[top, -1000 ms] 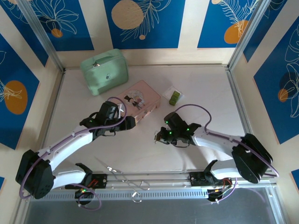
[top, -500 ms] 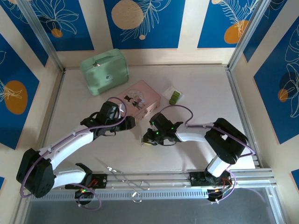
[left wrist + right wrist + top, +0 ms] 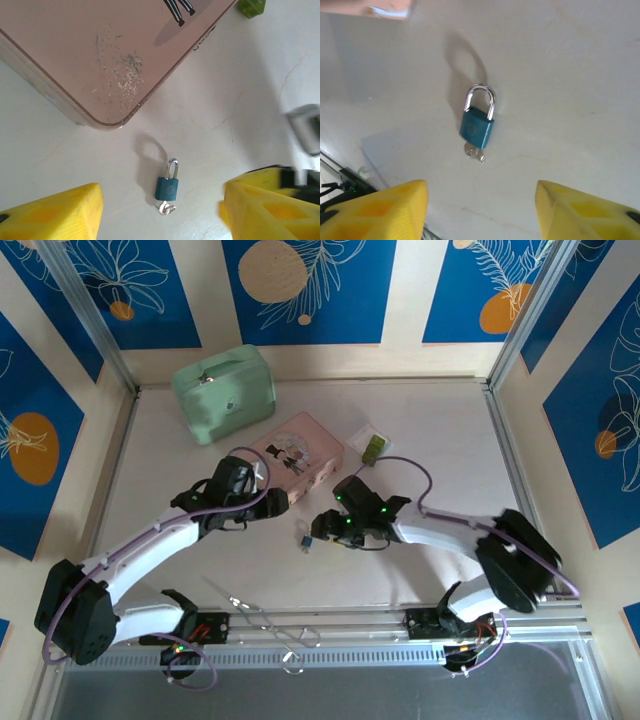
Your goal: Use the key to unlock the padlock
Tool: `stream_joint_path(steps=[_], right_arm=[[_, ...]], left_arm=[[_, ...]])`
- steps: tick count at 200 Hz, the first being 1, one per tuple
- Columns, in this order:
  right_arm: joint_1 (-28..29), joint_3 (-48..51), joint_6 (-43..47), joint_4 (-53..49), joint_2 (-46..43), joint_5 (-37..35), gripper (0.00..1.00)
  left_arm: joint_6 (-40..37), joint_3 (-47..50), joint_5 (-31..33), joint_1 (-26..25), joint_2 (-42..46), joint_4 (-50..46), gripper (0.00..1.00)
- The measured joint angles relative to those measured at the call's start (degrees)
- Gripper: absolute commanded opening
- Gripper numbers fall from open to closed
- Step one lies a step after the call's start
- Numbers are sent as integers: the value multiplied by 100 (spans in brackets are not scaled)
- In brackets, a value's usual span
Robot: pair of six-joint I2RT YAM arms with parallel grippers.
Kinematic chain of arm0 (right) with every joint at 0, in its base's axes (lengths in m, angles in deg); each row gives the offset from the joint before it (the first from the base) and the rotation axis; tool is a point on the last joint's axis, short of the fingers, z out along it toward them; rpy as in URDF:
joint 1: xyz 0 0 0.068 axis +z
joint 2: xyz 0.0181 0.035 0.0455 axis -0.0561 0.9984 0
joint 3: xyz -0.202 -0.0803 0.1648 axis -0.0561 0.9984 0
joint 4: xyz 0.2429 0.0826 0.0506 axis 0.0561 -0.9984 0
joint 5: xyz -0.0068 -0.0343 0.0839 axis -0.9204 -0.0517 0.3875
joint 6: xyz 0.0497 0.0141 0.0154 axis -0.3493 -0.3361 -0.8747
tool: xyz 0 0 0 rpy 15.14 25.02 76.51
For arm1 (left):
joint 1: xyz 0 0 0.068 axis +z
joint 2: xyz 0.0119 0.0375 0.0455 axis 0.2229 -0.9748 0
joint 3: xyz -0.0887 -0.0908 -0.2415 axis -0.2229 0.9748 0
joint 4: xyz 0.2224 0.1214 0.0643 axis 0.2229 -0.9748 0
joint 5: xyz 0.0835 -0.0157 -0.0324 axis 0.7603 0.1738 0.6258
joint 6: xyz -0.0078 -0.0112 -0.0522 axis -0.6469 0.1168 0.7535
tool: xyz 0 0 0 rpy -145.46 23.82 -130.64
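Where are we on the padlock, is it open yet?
Done: the key appears seated in the keyhole of the padlock, which lies flat on the table. In hand: nothing; the left gripper and right gripper are both open near it. Left: steady the lock, turn the key, release the shackle, which looks closed.

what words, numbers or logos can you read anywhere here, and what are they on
No text can be read here.
padlock: a faint round stamped mark on the blue body, too blurred to read.
pink tin: a printed picture on the lid; any lettering is too small to tell.
green case: a small dark mark on the lid, too small to read.
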Motion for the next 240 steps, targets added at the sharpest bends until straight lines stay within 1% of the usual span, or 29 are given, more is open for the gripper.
stream_joint_path(steps=[11, 22, 38, 52, 56, 65, 75, 82, 99, 113, 121, 126, 132, 136, 159, 167, 181, 201, 216, 232, 240], right_arm=[[13, -227, 146, -487, -501, -315, 64], [28, -511, 343, -907, -1014, -686, 67], [26, -935, 640, -1432, -1794, -1259, 69], [17, -1198, 905, -1729, -2441, -1812, 79], [9, -1239, 1036, -1786, -2621, -1982, 81], [-26, -1270, 1185, -1862, -2975, -2337, 81], [-103, -1220, 1351, -1934, -3379, -2750, 81], [-173, -1097, 1440, -1904, -3624, -3040, 85], [-396, -387, 1738, -1652, -4295, -3733, 86], [-675, 411, 2232, -1311, -4771, -4030, 87], [-861, 774, 2470, -1172, -4889, -4162, 87], [-999, 933, 2579, -1134, -4883, -4245, 90], [-1187, 1058, 2673, -1117, -4813, -4328, 98], [-1316, 1104, 2761, -1106, -4752, -4367, 100], [-2315, 1222, 2918, -870, -4059, -4658, 99], [-2677, 1335, 2964, -643, -3803, -4743, 99], [-3130, 1663, 3093, -234, -3506, -4907, 99], [-3442, 2173, 3340, 439, -3038, -5066, 99], [-3569, 2396, 3497, 973, -2586, -5062, 99], [-3659, 2470, 3755, 1628, -2061, -4750, 99], [-3668, 2463, 3908, 1963, -1810, -4529, 99]], left_arm=[[-98, -166, 39, 79, 59, -155, 73], [-210, -391, 109, 184, 162, -299, 79], [-472, -837, 363, 354, 378, -507, 85], [-706, -1213, 787, 448, 573, -612, 92], [-743, -1311, 992, 466, 634, -627, 94], [-964, -1462, 1510, 487, 780, -621, 100], [-1121, -1513, 2157, 494, 914, -595, 99], [-1300, -1499, 2645, 516, 973, -568, 99], [-1840, -1228, 3635, 612, 925, -243, 99], [-2129, -809, 4330, 684, 730, 87, 99], [-2238, -564, 4590, 741, 555, 269, 99], [-2317, -407, 4725, 793, 400, 358, 99], [-2389, -221, 4857, 859, 229, 463, 99], [-2441, -114, 4924, 905, 140, 509, 99], [-2774, 380, 5215, 1259, -212, 994, 99], [-2870, 498, 5233, 1445, -306, 1296, 99], [-2977, 737, 5209, 1749, -435, 1926, 99], [-3077, 1403, 5080, 2111, -605, 3176, 99], [-3178, 1974, 4955, 2240, -881, 4148, 99], [-3340, 2369, 4747, 2291, -1191, 4929, 99], [-3451, 2527, 4618, 2299, -1373, 5490, 99]])
